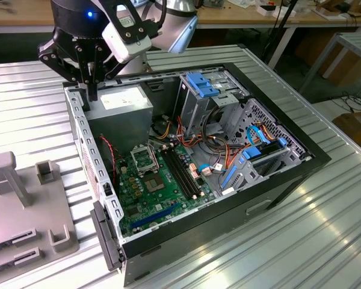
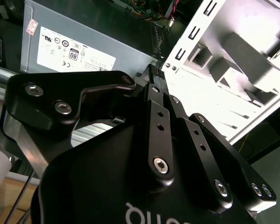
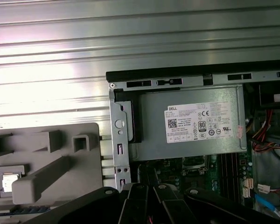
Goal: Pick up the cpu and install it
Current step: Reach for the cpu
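My gripper hangs above the far-left corner of the open computer case, over the edge of the grey power supply. Its black fingers are pressed together with nothing visible between them, as in both wrist views. In the first wrist view a small pale square, apparently the cpu, lies in a recess of the grey fixture beside the case. The cpu socket sits open on the green motherboard, below the power supply and well apart from the gripper.
The fixture with upright posts stands on the ribbed metal table at the exterior view's left. Inside the case are memory slots, bundled cables and blue drive brackets. The case's metal side rail rises just under the gripper.
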